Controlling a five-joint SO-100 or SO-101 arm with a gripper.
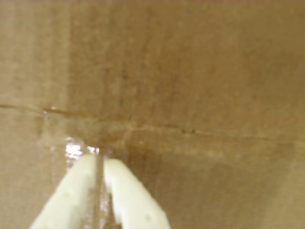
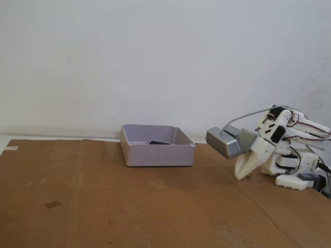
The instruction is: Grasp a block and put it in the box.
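Note:
A pale lilac open box [image 2: 158, 154] stands on the cardboard surface near the back wall. A dark block [image 2: 159, 142] lies inside it, partly hidden by the front wall. My white gripper [image 2: 241, 174] is folded down near the arm's base at the right, well to the right of the box, tips close to the cardboard. In the wrist view the gripper [image 1: 101, 161] has its two pale fingers pressed together with nothing between them, pointing at bare cardboard.
Brown cardboard [image 2: 103, 206] covers the table, with a taped seam [image 1: 190, 131] running across the wrist view. A small dark mark [image 2: 53, 204] lies at the front left. The arm's base [image 2: 300, 175] sits at the right edge. A white wall stands behind.

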